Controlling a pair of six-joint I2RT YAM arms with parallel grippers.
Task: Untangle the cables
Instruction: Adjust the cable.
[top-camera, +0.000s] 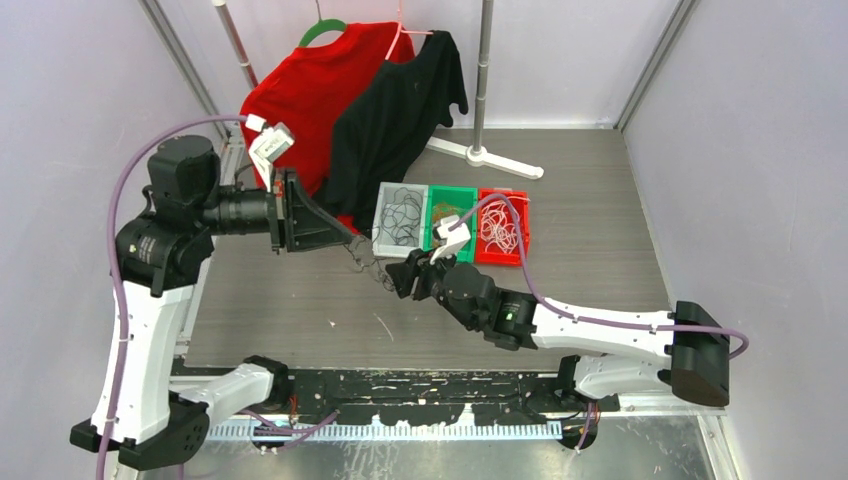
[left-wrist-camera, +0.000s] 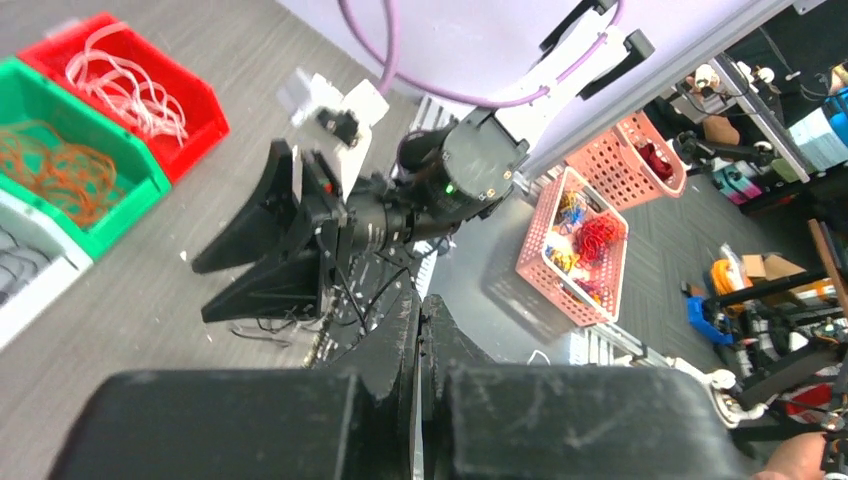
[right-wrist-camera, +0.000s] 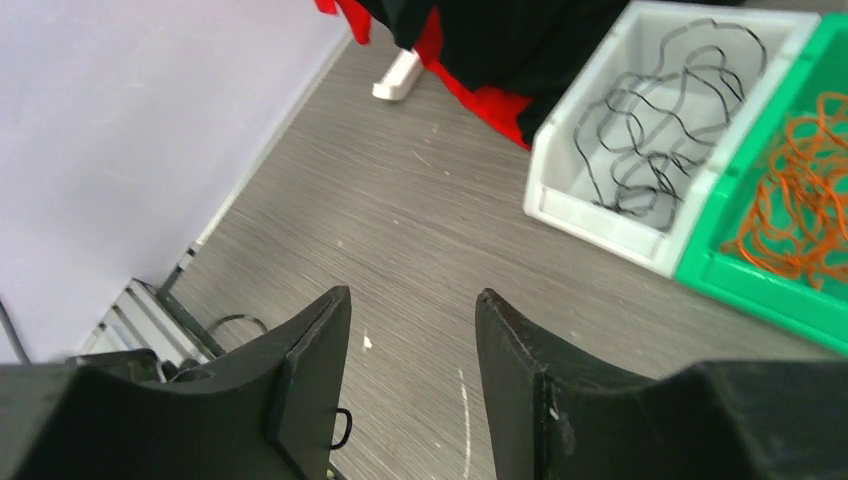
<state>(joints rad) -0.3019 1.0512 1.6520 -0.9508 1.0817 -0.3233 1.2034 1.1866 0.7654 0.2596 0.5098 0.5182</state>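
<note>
Bare table (top-camera: 280, 300) in front; bins (top-camera: 398, 249) and hanging shirts (top-camera: 400, 110) close behind.

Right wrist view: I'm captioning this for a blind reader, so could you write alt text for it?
The right gripper hangs open, its two black fingers apart, above a grey table. Beyond it on the right sit a white bin of black cables and a green bin of orange cables.

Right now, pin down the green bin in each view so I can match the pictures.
Top external: green bin at centre, the middle of three bins in a row.
Left wrist: left edge, below the red bin.
Right wrist: right edge.
Shared landmark: the grey bin right beside it.
</note>
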